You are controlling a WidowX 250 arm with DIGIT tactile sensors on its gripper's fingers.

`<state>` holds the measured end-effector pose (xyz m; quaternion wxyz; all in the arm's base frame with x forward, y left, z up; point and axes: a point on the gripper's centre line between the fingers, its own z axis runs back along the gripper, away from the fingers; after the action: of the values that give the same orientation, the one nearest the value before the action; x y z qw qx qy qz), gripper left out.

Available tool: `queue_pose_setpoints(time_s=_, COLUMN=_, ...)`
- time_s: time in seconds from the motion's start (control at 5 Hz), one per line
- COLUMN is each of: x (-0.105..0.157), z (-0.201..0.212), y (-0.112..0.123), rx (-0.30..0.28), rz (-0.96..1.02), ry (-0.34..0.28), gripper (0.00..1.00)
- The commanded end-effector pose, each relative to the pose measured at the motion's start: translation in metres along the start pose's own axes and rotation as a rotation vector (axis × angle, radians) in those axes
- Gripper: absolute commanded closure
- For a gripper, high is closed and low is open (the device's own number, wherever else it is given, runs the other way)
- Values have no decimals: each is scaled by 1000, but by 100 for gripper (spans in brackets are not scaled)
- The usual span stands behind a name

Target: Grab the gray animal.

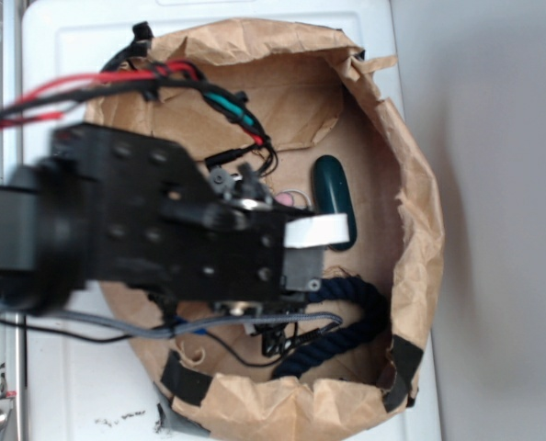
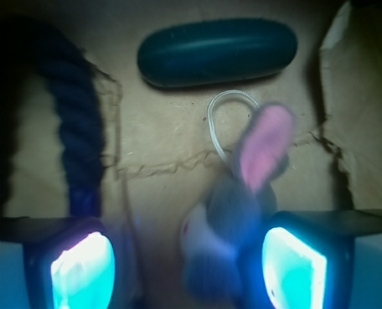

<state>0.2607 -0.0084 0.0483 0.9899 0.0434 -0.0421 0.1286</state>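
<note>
Bunny between the jaws, that is the wrist view's headline: the gray animal [image 2: 226,222] sits low in frame at about five o'clock, blurred, its pink-lined ear [image 2: 265,151] pointing up toward one o'clock and a pale muzzle patch showing at its left side. A thin wire ring [image 2: 220,116] loops up from behind it toward twelve. The gripper [image 2: 188,264] is spread wide, with its two glowing cyan pads at the bottom corners; the right pad [image 2: 294,270] is right up against the plush, while the left pad [image 2: 81,270] stands well apart from it. So the jaws are released, nothing clamped. I cannot tell whether the right pad actually touches the fur.

At twelve o'clock lies a dark green capsule [image 2: 217,51], on its side, clear of the bunny. A navy rope [image 2: 75,122] runs down the nine o'clock side onto the brown paper floor.

From the exterior view, the black arm [image 1: 144,230] reaches in from nine o'clock over a crumpled brown paper bag [image 1: 420,211]. The capsule [image 1: 333,197] lies at about two o'clock from the arm's tip, the rope [image 1: 351,317] curls at five o'clock. Only a speck of pink [image 1: 290,197] peeks out beside the wrist; the rest of the animal is hidden under the arm.
</note>
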Motion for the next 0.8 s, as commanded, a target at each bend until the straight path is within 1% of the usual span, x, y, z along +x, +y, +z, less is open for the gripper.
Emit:
queue_pose_setpoints(time_s=0.0, x=4, z=-4, y=10, rx=92, rz=-69, ry=-42, gripper=0)
queue_pose_setpoints(time_s=0.2, x=5, z=0, y=11, rx=88, rz=-100, ry=-48, gripper=100)
queue_pose_setpoints(time_s=0.6, x=17, z=4, y=9, rx=49, rz=-94, ry=-56, gripper=100)
